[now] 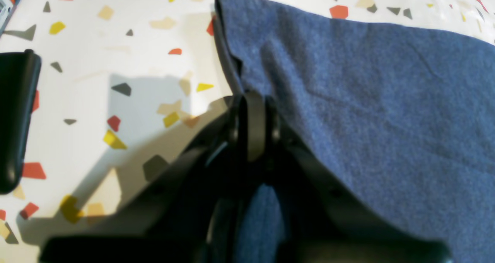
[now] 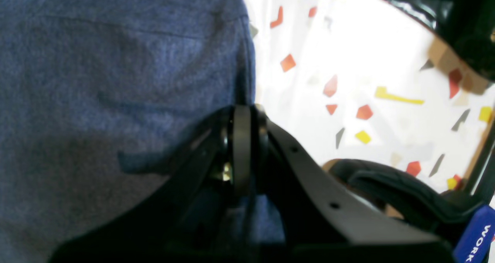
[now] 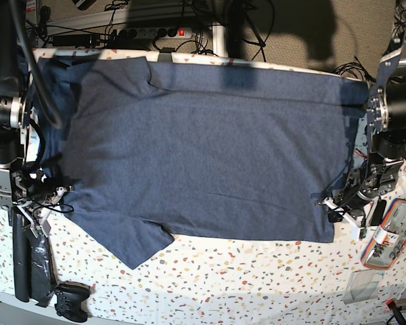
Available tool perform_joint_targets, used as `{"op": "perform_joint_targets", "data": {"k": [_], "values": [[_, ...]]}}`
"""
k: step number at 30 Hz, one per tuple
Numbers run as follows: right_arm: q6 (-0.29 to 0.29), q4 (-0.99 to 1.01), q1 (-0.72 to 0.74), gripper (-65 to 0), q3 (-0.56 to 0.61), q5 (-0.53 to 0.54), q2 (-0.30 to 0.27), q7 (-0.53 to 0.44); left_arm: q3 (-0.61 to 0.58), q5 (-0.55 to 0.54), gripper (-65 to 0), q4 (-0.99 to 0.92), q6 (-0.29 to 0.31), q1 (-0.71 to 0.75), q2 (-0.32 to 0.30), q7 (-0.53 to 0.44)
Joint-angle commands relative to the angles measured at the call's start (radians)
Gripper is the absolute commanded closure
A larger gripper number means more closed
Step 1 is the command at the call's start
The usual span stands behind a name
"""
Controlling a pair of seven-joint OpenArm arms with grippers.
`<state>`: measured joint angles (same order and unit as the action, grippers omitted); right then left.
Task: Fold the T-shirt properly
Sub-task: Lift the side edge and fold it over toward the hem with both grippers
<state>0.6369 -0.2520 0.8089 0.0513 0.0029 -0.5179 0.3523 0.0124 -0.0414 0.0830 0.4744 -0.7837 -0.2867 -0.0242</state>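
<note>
Two arms, one shirt, one speckled table.

Near edge, base view: black game controller (image 3: 72, 300) at the near left corner, lying on the table (image 3: 257, 277), a white top flecked with red, yellow and grey chips. Just beside it, a long black taped bundle (image 3: 28, 261) runs along the left edge. At the near right corner, a small tray of bits (image 3: 391, 237) and a pale flat piece (image 3: 361, 290).

Middle: T-shirt (image 3: 210, 156), dark blue heathered cloth, spread flat and wide across most of the table, plain side showing. One short sleeve (image 3: 132, 240) points toward the near edge at left; the other (image 3: 118, 74) lies at the far left. The hem runs down the right side.

Right gripper (image 2: 243, 112), at the scene's left: jaws pinched together on the edge of the T-shirt, cloth bunched between and below them in its wrist view. Black padded strap (image 2: 394, 193) and a blue tag (image 2: 475, 236) lie close on its right.

Left gripper (image 1: 253, 100), at the scene's right: jaws likewise closed tight on the shirt's edge, near a corner of cloth that peaks just beyond them. A dark rounded object (image 1: 17, 120) sits apart on the table at that view's left.

Far: cables and a power strip (image 3: 155, 32) behind the table edge.
</note>
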Motion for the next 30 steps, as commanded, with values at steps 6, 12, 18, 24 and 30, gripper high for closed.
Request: {"op": "perform_joint_targets", "data": {"k": [6,12,18,24,30], "values": [[0.061,-0.011,0.081,0.0,-0.001,0.000,-0.012,-0.007,0.000,0.023,0.0,0.068,0.056,-0.014,-0.010,0.084],[0.061,-0.024,0.083,0.0,-0.001,0.009,-0.015,-0.004,0.000,0.022,0.0,0.135,0.078,-0.014,-0.016,0.177],[0.061,-0.100,0.083,0.0,-0.001,0.094,-0.020,0.054,0.000,-0.096,0.0,0.246,0.097,-0.014,-0.038,0.283],[0.061,-0.202,0.069,0.0,-0.002,0.196,-0.035,0.119,0.000,-0.196,0.0,0.370,0.106,-0.013,-0.049,0.413],[0.061,-0.340,0.000,0.0,-0.002,0.320,-0.053,0.191,0.000,-0.311,0.0,0.449,0.106,0.053,-0.049,0.415]]}}
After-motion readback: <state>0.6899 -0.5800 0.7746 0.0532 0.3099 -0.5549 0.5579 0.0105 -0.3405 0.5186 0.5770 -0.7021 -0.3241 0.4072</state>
